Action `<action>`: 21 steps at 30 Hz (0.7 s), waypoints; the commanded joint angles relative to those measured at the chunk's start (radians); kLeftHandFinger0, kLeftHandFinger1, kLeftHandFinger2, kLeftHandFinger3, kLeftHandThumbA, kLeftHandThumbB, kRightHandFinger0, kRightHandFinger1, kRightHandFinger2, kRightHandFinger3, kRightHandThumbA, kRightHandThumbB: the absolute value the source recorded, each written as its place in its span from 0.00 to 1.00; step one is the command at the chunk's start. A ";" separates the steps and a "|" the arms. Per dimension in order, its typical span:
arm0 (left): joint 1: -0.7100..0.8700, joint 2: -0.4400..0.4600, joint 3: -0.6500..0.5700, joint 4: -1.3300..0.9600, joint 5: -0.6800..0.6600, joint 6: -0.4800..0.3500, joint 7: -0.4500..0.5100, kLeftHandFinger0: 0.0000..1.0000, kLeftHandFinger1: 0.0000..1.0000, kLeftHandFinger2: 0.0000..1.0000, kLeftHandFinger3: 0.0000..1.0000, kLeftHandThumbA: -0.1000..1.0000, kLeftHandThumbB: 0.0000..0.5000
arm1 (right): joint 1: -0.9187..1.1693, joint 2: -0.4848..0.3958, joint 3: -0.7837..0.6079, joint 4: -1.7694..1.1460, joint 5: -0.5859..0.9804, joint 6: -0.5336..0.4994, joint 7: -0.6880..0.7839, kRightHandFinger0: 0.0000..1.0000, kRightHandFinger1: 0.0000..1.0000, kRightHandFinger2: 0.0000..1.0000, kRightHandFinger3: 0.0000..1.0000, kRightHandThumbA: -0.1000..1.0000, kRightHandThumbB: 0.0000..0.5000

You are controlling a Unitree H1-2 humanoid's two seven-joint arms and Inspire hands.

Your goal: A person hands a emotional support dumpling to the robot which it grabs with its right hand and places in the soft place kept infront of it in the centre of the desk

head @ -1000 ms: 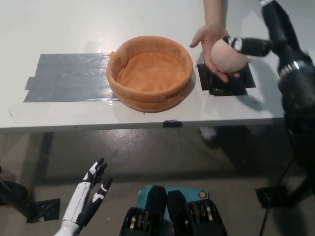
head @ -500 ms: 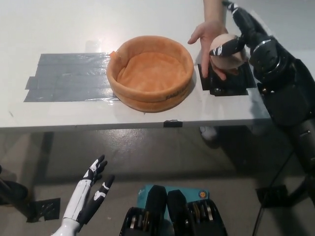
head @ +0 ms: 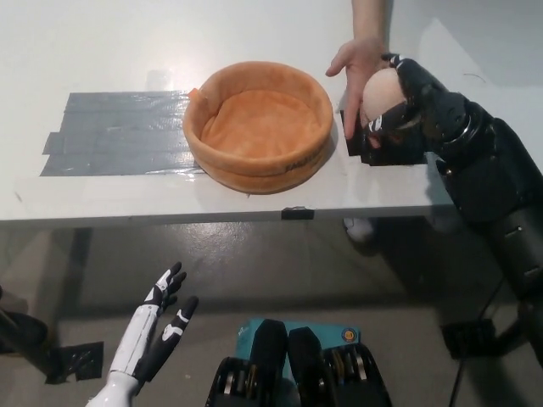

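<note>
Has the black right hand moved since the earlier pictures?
Yes. The right hand has moved in around the dumpling and shifted left, nearer the orange basket on the table.

Lab-type test space: white desk (head: 127,51) with grey tape patch (head: 119,134), bare concrete floor (head: 254,271).

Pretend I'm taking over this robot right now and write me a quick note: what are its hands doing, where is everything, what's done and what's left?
Right hand: black, fingers still open around the dumpling, right of the soft bed; the person's hand is beside it.
Left hand: white, open, resting low below the desk.
Soft bed: orange, round, mid-desk, nothing in it.
Done: right hand brought to the dumpling.
Left: grip the dumpling, carry it over and set it in the bed.
</note>
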State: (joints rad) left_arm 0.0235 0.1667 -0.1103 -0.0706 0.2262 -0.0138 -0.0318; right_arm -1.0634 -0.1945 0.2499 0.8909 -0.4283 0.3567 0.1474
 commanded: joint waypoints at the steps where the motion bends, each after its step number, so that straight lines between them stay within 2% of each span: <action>1: -0.008 0.008 -0.003 -0.027 0.005 -0.023 -0.011 1.00 1.00 1.00 1.00 0.91 0.20 | -0.050 0.006 -0.025 0.034 0.014 -0.103 -0.122 0.56 0.66 0.71 0.59 0.04 0.47; 2: -0.010 0.008 -0.004 -0.028 0.008 -0.019 -0.011 1.00 1.00 1.00 1.00 0.92 0.21 | -0.047 0.007 -0.029 0.036 0.010 -0.130 -0.158 0.12 0.24 0.31 0.31 0.00 0.37; 3: -0.012 0.009 -0.003 -0.030 0.009 -0.014 -0.011 1.00 1.00 1.00 1.00 0.92 0.21 | -0.043 0.009 -0.035 0.039 0.008 -0.163 -0.194 0.00 0.09 0.35 0.43 0.00 0.38; 4: -0.013 0.009 -0.002 -0.030 0.007 -0.013 -0.012 1.00 1.00 1.00 1.00 0.92 0.20 | -0.044 0.011 -0.037 0.042 0.008 -0.176 -0.207 0.00 0.11 0.45 0.52 0.00 0.38; 5: -0.013 0.008 0.000 -0.029 0.004 -0.017 -0.011 1.00 1.00 1.00 1.00 0.92 0.18 | -0.041 0.011 -0.040 0.039 0.009 -0.206 -0.229 0.00 0.20 0.64 0.66 0.00 0.37; 7: -0.016 0.007 0.002 -0.028 -0.004 -0.020 -0.012 1.00 1.00 1.00 1.00 0.90 0.16 | -0.039 0.013 -0.049 0.016 0.008 -0.223 -0.263 0.00 0.37 0.84 0.81 0.00 0.37; 8: -0.018 0.009 0.001 -0.029 -0.001 -0.020 -0.013 1.00 1.00 1.00 1.00 0.89 0.15 | -0.040 0.015 -0.056 0.004 0.009 -0.220 -0.283 0.02 0.48 0.90 0.95 0.00 0.36; 9: -0.018 0.009 0.001 -0.030 -0.001 -0.019 -0.013 1.00 1.00 1.00 1.00 0.89 0.14 | -0.039 0.016 -0.057 -0.005 0.005 -0.228 -0.298 0.02 0.53 0.90 1.00 0.00 0.37; 10: -0.019 0.008 0.002 -0.030 -0.002 -0.018 -0.013 1.00 1.00 1.00 1.00 0.89 0.14 | -0.036 0.016 -0.062 -0.013 0.003 -0.257 -0.326 0.02 0.53 0.87 0.96 0.00 0.40; 11: -0.019 0.008 0.002 -0.031 -0.003 -0.014 -0.013 1.00 1.00 1.00 1.00 0.89 0.16 | -0.033 0.017 -0.059 -0.032 -0.009 -0.260 -0.350 0.05 0.56 0.88 0.96 0.00 0.41; 13: -0.019 0.009 0.001 -0.031 0.002 -0.013 -0.012 1.00 1.00 1.00 1.00 0.90 0.17 | -0.028 0.018 -0.059 -0.084 -0.020 -0.260 -0.367 0.02 0.57 0.92 1.00 0.00 0.37; 16: -0.020 0.011 0.005 -0.031 -0.006 -0.017 -0.014 1.00 1.00 1.00 1.00 0.90 0.17 | -0.032 0.023 -0.063 -0.156 -0.024 -0.265 -0.384 0.05 0.63 0.98 1.00 0.00 0.35; 17: -0.021 0.012 0.004 -0.029 -0.003 -0.020 -0.013 1.00 1.00 1.00 1.00 0.90 0.15 | -0.038 0.025 -0.057 -0.184 -0.037 -0.256 -0.392 0.05 0.62 0.99 1.00 0.00 0.35; 18: -0.024 0.012 0.005 -0.028 -0.004 -0.021 -0.014 1.00 1.00 1.00 1.00 0.90 0.15 | -0.042 0.033 -0.061 -0.227 -0.036 -0.232 -0.383 0.03 0.55 0.99 1.00 0.00 0.35; 19: -0.026 0.013 0.005 -0.027 -0.003 -0.021 -0.014 1.00 1.00 1.00 1.00 0.90 0.15 | -0.043 0.037 -0.056 -0.259 -0.042 -0.223 -0.382 0.17 0.59 0.90 0.90 0.00 0.41; 20: -0.027 0.012 0.005 -0.026 -0.003 -0.020 -0.013 1.00 1.00 1.00 1.00 0.90 0.15 | -0.042 0.041 -0.050 -0.291 -0.047 -0.227 -0.379 0.12 0.42 0.64 0.63 0.00 0.46; 21: -0.025 0.011 0.005 -0.028 -0.003 -0.018 -0.014 1.00 1.00 1.00 1.00 0.90 0.16 | -0.040 0.050 -0.037 -0.341 -0.055 -0.240 -0.369 0.05 0.32 0.54 0.55 0.00 0.42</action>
State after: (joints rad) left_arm 0.0174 0.1669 -0.1082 -0.0707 0.2258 -0.0126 -0.0322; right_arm -1.0414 -0.1655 0.2047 0.6887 -0.4475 0.1736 -0.1643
